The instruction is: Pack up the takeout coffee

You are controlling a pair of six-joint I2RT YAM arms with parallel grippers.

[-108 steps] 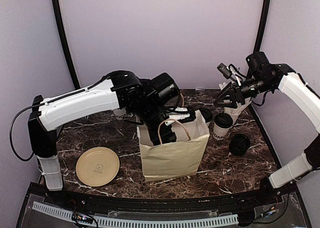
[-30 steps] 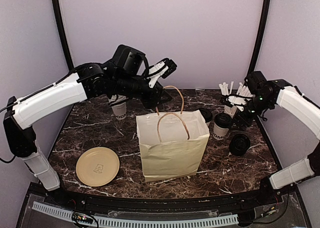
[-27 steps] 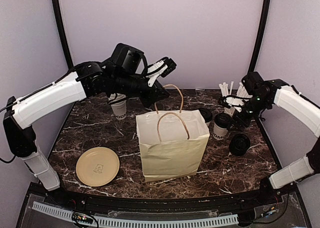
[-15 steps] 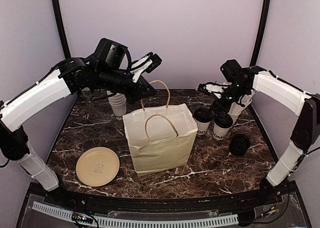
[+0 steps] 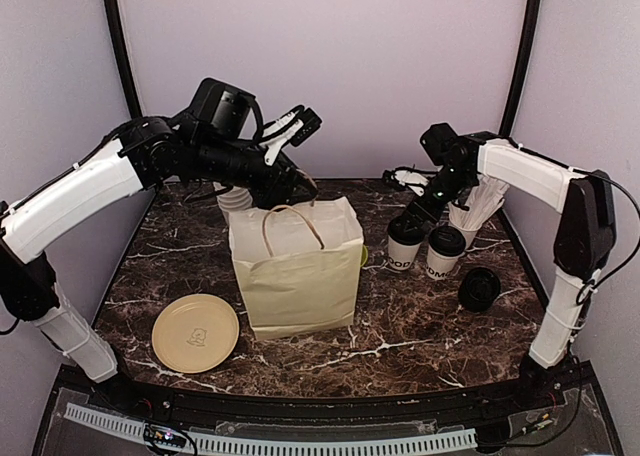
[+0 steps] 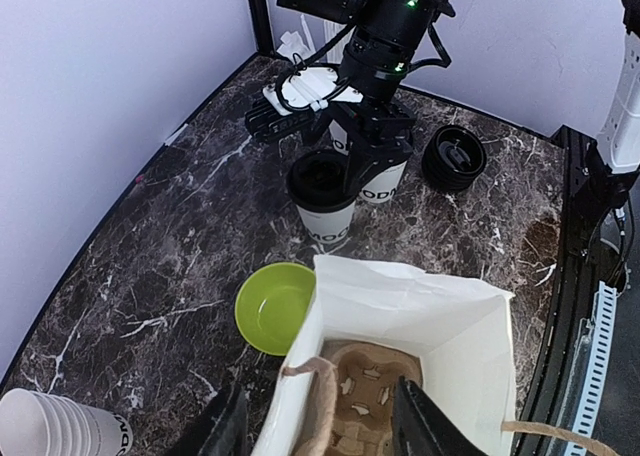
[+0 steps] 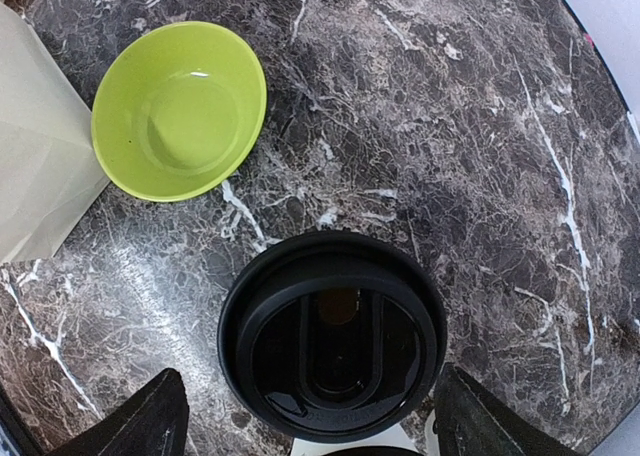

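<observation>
Black on top and white below, the takeout coffee [image 5: 403,248] stands upright on the dark marble table [image 5: 180,266]. It is to the right of the paper bag [image 5: 295,281] and does not touch it.

The right gripper [image 7: 308,381] hangs straight over the cup. Its two fingers [image 7: 150,421] are spread wide, one on each side of the round black lid. Bare table shows between the lid and one finger, so the gripper is not holding the cup.

A second cup [image 5: 445,254] with the same kind of black lid stands just beside the coffee, on the side away from the bag. A green bowl [image 7: 180,111] sits on the table between the coffee and the bag, close against the bag.

The left gripper [image 6: 320,391] is over the open top of the bag. Its fingers are apart too. A brown handle [image 6: 325,416] of the bag runs between them, and I cannot tell if they touch it. Down inside the bag lies a cardboard cup tray [image 6: 365,401].

Behind the bag is a stack of white cups [image 6: 55,438] with no lids. A tan plate [image 5: 195,333] lies at the near left. A black lid [image 5: 480,288] lies on the table near the two cups, and a white cup of straws [image 5: 475,206] stands at the far right.
</observation>
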